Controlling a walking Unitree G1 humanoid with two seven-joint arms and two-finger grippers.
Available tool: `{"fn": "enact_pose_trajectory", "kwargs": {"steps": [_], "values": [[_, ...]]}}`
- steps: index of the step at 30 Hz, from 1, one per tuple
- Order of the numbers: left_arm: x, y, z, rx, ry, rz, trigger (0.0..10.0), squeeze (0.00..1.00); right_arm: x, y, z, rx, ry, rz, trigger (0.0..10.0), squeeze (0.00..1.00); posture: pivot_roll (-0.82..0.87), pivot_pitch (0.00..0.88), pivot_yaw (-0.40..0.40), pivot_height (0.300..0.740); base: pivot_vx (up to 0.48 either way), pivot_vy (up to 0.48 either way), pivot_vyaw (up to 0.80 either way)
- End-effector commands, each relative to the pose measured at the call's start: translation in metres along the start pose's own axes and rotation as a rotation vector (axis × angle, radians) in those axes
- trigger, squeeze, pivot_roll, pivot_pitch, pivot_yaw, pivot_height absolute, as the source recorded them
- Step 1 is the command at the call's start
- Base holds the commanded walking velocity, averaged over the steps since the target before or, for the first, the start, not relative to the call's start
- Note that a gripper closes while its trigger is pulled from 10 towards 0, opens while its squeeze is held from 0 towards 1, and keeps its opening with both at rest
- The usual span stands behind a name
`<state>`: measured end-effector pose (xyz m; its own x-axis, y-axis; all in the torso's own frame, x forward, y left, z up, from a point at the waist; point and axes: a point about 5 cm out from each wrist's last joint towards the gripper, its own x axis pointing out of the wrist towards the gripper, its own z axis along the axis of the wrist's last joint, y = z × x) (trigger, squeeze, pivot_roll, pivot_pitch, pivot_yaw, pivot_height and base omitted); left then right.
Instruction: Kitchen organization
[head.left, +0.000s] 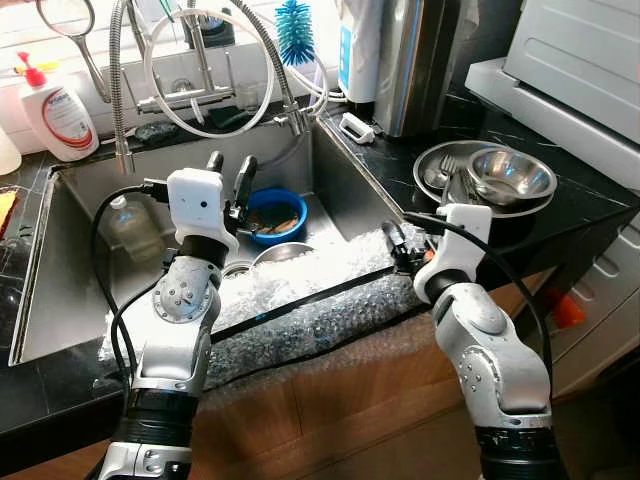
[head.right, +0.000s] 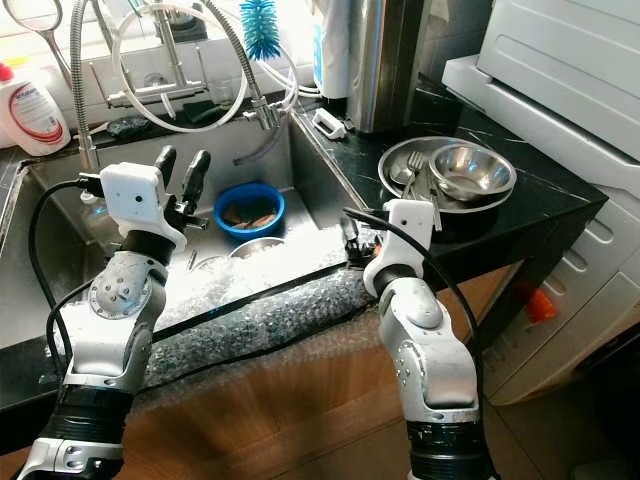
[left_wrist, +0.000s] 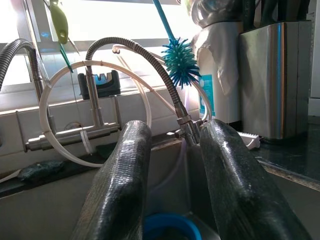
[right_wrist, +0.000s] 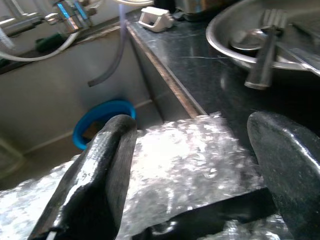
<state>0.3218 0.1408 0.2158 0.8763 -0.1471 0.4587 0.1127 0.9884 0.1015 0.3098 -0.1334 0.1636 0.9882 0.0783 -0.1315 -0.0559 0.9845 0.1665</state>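
A blue bowl (head.left: 273, 215) with food scraps sits in the steel sink (head.left: 70, 300), beside a metal dish (head.left: 283, 253). My left gripper (head.left: 230, 172) is raised above the sink and open, its fingers (left_wrist: 120, 185) pointing toward the faucet (left_wrist: 97, 100) with nothing between them. My right gripper (head.left: 398, 245) hovers open over a bubble wrap sheet (right_wrist: 185, 165) draped on the sink's front right edge. On the black counter, a steel plate (head.left: 432, 160) holds a steel bowl (head.left: 512, 172) and forks (right_wrist: 265, 55).
A clear plastic bottle (head.left: 130, 225) lies in the sink's left part. A soap bottle (head.left: 58, 110) stands at the back left. A blue bottle brush (head.left: 295, 30) and hoses hang by the faucet. A steel canister (head.left: 415, 60) and a white appliance (head.left: 570, 60) stand to the right.
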Motion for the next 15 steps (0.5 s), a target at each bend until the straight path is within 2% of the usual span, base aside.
{"fn": "enact_pose_trajectory", "kwargs": {"steps": [1,6,15], "values": [[0.002,0.0005,0.0014,0.01,-0.01,-0.002,10.0,0.0,0.0022,0.0009,0.0039,0.013,-0.014,-0.01,10.0,0.0,-0.12,0.034,0.028,0.74,0.0,0.0,0.0],[0.0021,0.0009,0.0016,0.012,-0.011,0.0,10.0,0.0,0.0036,-0.0006,0.0097,0.034,-0.051,-0.027,10.0,0.0,-0.12,0.033,0.028,0.74,0.0,0.0,0.0],[0.0018,-0.0013,0.0026,0.033,-0.016,-0.018,10.0,0.0,0.0056,-0.0006,0.0088,0.03,-0.047,-0.033,10.0,0.0,-0.12,0.033,0.028,0.74,0.0,0.0,0.0]]}}
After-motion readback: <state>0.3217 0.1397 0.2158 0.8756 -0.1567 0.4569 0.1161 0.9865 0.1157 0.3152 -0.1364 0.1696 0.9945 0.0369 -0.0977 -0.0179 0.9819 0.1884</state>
